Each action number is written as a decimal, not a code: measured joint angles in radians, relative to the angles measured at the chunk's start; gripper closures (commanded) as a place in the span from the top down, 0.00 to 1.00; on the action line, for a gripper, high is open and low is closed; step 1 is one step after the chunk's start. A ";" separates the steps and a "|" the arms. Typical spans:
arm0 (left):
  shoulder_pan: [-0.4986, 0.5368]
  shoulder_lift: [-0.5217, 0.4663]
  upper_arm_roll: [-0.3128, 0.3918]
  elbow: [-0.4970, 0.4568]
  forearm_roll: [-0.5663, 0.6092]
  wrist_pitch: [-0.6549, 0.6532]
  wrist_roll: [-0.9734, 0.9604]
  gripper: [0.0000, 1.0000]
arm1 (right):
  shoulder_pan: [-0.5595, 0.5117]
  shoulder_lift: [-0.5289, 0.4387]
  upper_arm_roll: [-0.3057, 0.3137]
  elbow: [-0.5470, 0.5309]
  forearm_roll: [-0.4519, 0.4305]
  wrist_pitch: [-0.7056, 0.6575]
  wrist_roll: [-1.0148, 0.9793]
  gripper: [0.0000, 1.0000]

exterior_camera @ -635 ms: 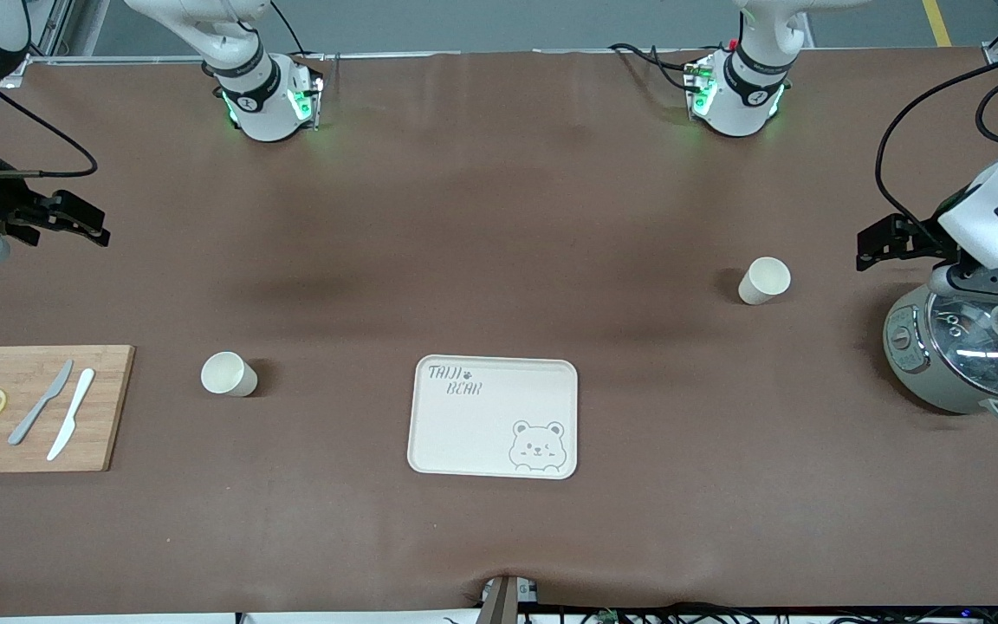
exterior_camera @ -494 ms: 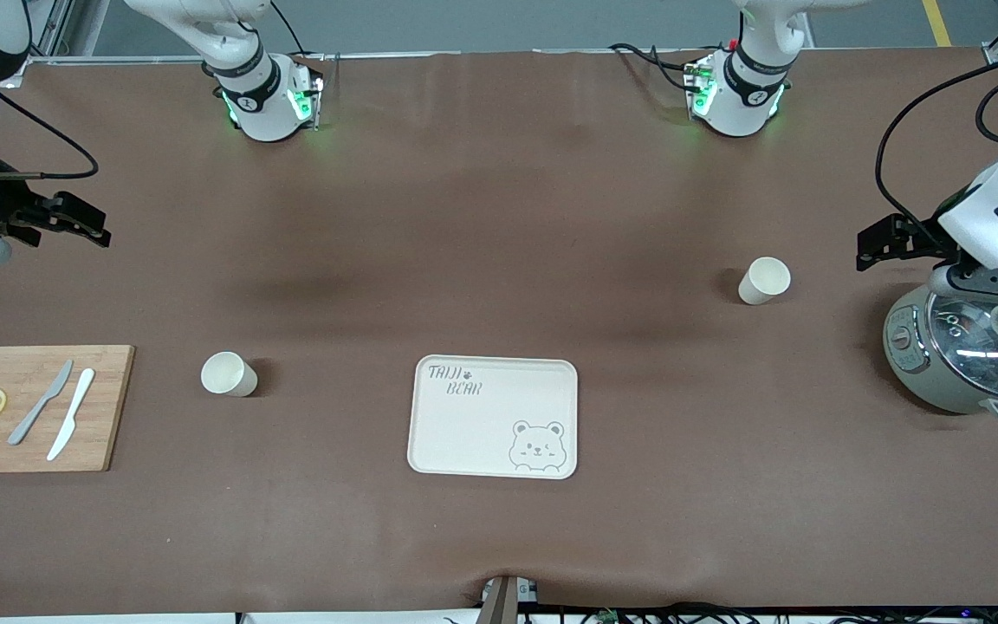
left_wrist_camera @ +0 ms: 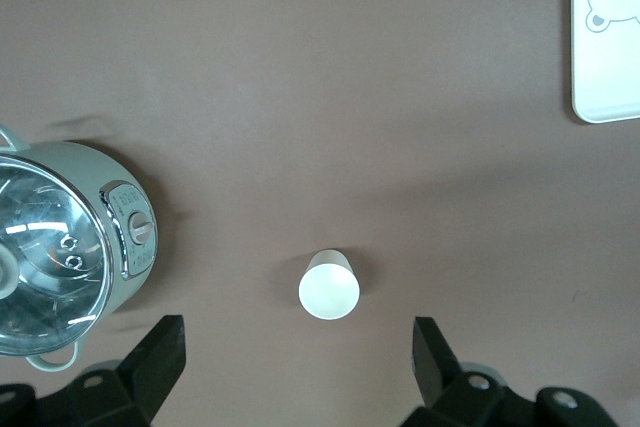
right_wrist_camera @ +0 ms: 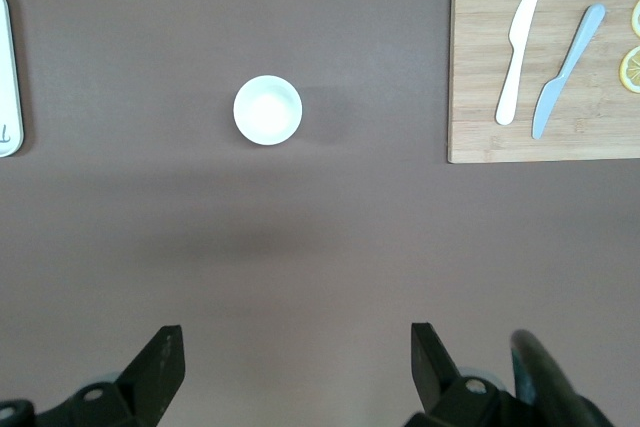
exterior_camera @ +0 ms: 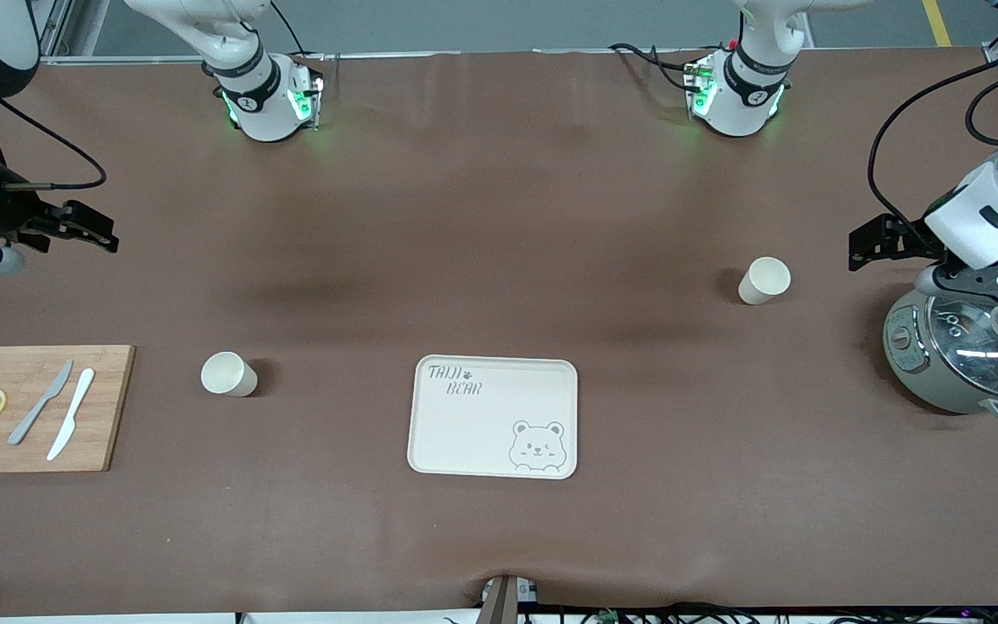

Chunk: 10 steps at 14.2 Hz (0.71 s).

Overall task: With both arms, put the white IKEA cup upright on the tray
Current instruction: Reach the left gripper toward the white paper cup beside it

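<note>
**Both arms begin their approach; two cups stand off the tray**

The cream tray point(exterior_camera: 494, 417) lies bare near the middle of the table. One white cup point(exterior_camera: 228, 374) stands upright between the tray and the cutting board point(exterior_camera: 35, 407), toward the right arm's end of the table. A second white cup point(exterior_camera: 764, 280) stands upright toward the left arm's end, farther from the front camera than the tray and near the rice cooker point(exterior_camera: 967, 355).

The right gripper point(exterior_camera: 83, 227) hangs over bare table with its jaws spread wide and empty; compared with half a second earlier it has shifted slightly downward. The left gripper point(exterior_camera: 876, 243) hangs beside the rice cooker, likewise wide and empty, and has also crept toward its cup. In the left wrist view that cup point(left_wrist_camera: 329, 285) sits between the fingertips point(left_wrist_camera: 160, 357), well below them.

Neither cup is touched. The small shifts suggest that reaching has only started, so the whole task remains ahead.
</note>
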 measured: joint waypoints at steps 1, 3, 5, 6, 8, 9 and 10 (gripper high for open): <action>0.000 0.005 0.001 0.000 0.000 0.000 -0.001 1.00 | 0.000 0.001 0.000 0.000 0.000 0.000 0.000 1.00; 0.000 0.018 0.001 -0.001 0.000 0.001 -0.001 1.00 | 0.000 0.001 0.000 0.000 0.000 0.000 0.000 1.00; 0.000 0.024 0.001 -0.021 0.001 0.040 -0.001 1.00 | 0.000 0.002 0.000 0.000 0.000 -0.001 0.000 1.00; 0.001 0.021 0.002 -0.048 0.002 0.081 0.000 1.00 | 0.000 0.004 0.000 0.000 0.000 -0.001 0.000 1.00; 0.009 0.014 0.002 -0.113 0.002 0.160 0.014 1.00 | 0.000 0.008 0.000 0.000 0.000 -0.001 0.000 1.00; 0.013 0.010 0.003 -0.143 0.002 0.189 0.024 1.00 | 0.000 0.010 0.000 0.000 0.000 -0.001 0.000 1.00; 0.015 0.006 0.003 -0.175 0.002 0.220 0.029 1.00 | 0.000 0.012 0.000 0.000 0.000 -0.001 0.000 1.00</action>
